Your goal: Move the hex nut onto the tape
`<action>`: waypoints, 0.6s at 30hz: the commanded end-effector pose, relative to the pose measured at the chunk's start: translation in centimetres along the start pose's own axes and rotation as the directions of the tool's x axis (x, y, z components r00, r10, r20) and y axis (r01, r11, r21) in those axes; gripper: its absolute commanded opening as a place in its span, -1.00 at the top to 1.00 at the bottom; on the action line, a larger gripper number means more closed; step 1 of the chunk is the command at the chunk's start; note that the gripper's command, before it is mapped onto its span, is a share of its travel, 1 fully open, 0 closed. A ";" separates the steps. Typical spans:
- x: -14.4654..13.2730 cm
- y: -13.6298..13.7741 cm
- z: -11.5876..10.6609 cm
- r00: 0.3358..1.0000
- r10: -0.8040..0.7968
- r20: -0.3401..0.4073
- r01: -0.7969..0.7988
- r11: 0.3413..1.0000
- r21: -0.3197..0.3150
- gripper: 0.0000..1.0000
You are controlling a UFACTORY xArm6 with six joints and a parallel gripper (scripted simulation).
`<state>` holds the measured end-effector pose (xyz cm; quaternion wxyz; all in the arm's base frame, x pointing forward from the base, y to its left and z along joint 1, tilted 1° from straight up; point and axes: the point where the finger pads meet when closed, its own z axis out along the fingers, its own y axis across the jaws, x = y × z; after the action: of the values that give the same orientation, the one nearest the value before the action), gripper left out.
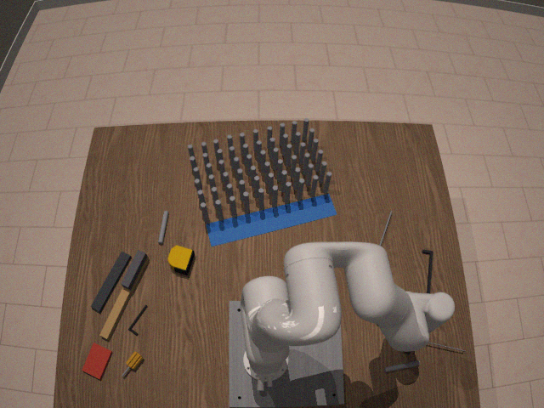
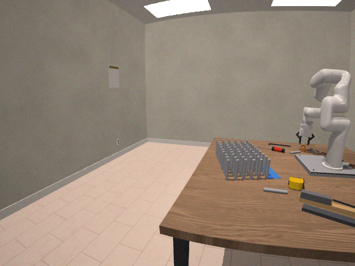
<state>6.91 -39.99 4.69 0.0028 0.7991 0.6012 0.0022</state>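
Note:
The grey spacers [image 1: 259, 175] [image 2: 242, 160] stand upright in a dense grid on the wooden table. The blue tape strip [image 1: 272, 223] [image 2: 273, 173] lies along the grid's near side. The hex nut is hidden among the spacers in both views. The hook pick lies at the table's right near the robot base: its orange-brown handle [image 2: 302, 148] shows in the exterior view, and only its thin shaft [image 1: 445, 348] sticks out from under the wrist in the top view. My gripper [image 2: 304, 142] is open and empty, fingers down, just above the handle. The wrist hides it in the top view.
A red-handled screwdriver [image 2: 277, 149], a black Allen key [image 1: 428, 269] [image 2: 279, 144] and a grey cylinder [image 1: 402, 366] lie near the pick. On the left lie a yellow tape measure [image 1: 180, 257] [image 2: 295, 183], a grey rod [image 1: 163, 227], dark bars [image 1: 110, 281], a red block [image 1: 97, 360].

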 end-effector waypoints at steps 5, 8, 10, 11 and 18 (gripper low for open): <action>-0.1 0.1 1.3 1.000 0.000 0.004 0.000 1.000 -0.002 -0.29; -0.1 0.1 1.9 1.000 0.000 0.004 0.000 1.000 -0.002 -0.29; -0.1 0.1 1.9 1.000 0.000 0.004 0.000 1.000 -0.002 -0.29; -0.1 0.1 2.1 1.000 0.000 0.004 0.000 1.000 -0.002 -0.29; -0.1 0.1 3.3 1.000 0.000 0.004 0.000 1.000 -0.002 -0.29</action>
<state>6.93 -39.99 1.90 0.0028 0.7991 0.6012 0.0022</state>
